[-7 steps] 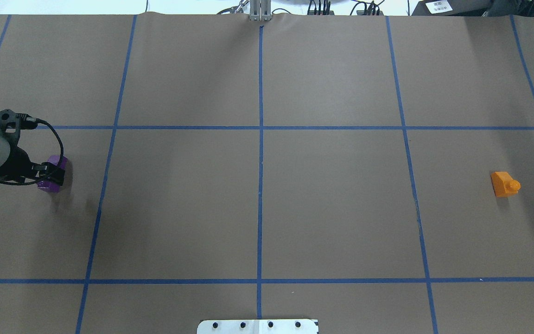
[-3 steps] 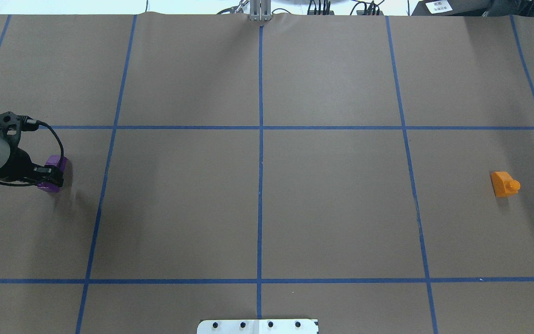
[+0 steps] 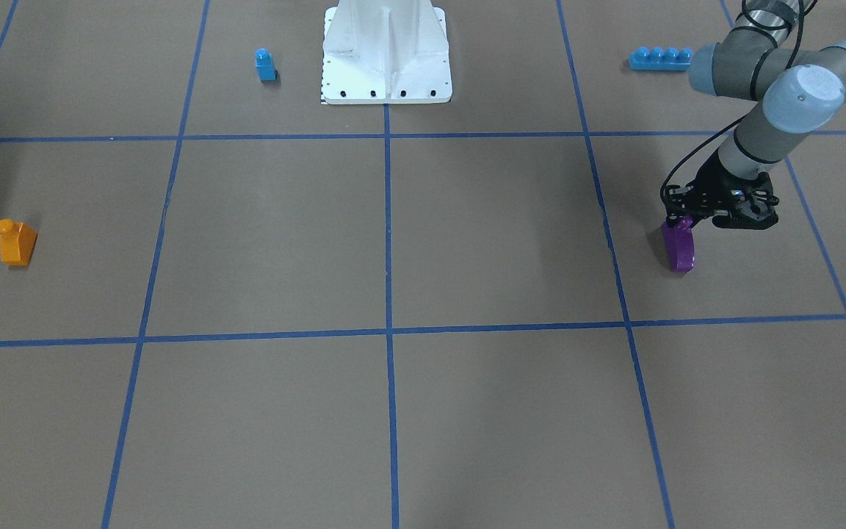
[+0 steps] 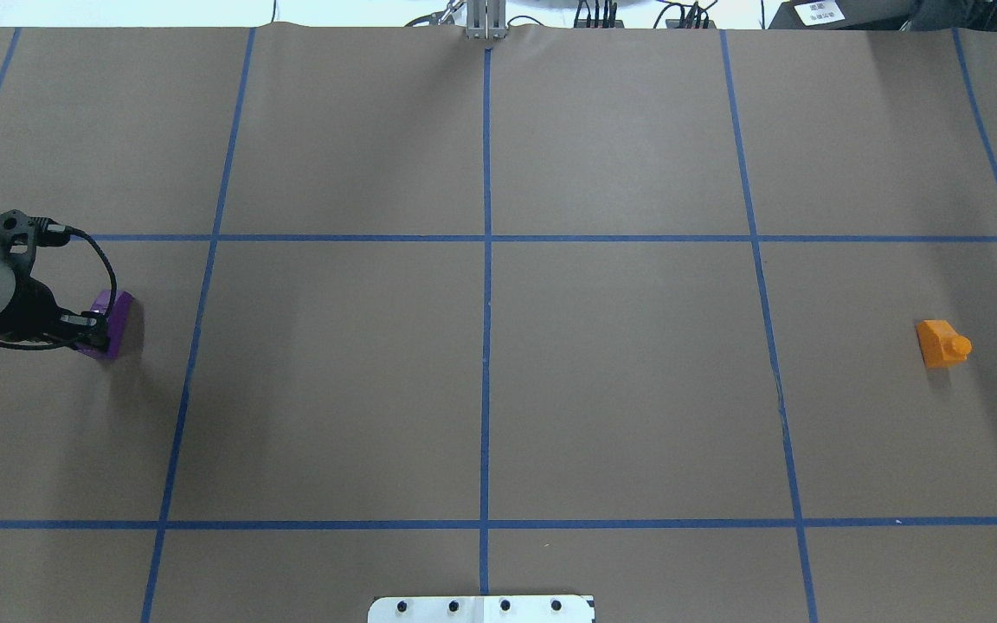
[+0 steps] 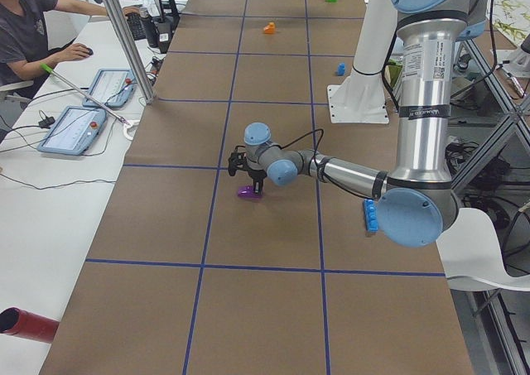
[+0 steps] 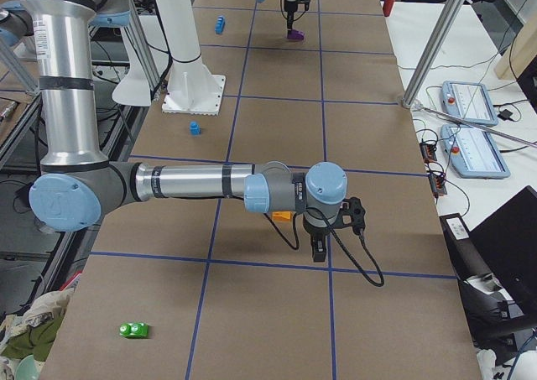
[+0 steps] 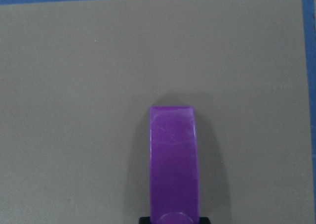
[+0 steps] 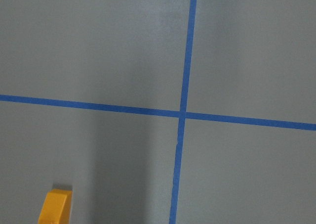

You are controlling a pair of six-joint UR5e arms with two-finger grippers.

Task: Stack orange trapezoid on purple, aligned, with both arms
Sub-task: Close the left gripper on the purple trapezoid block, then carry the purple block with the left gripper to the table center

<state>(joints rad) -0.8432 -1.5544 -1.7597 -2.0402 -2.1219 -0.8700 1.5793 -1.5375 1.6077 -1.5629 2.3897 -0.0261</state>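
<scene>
Two blocks sit well apart on the bench (image 4: 620,389). The purple (image 4: 115,318) is near the bench's left edge, roughly midway between the robot's edge and the far one. The left claw (image 4: 96,331) is clenched on its stud end. In the left wrist view the purple's long glossy face reaches away from the claw, with a shadow around it on the brown paper. I cannot tell whether it touches the bench. The orange trapezoid (image 4: 942,343) rests near the right edge, alone in its taped square, its stud showing. The right claw (image 6: 319,250) hangs near it, pointing down. Clenched or released, I cannot tell.
</scene>
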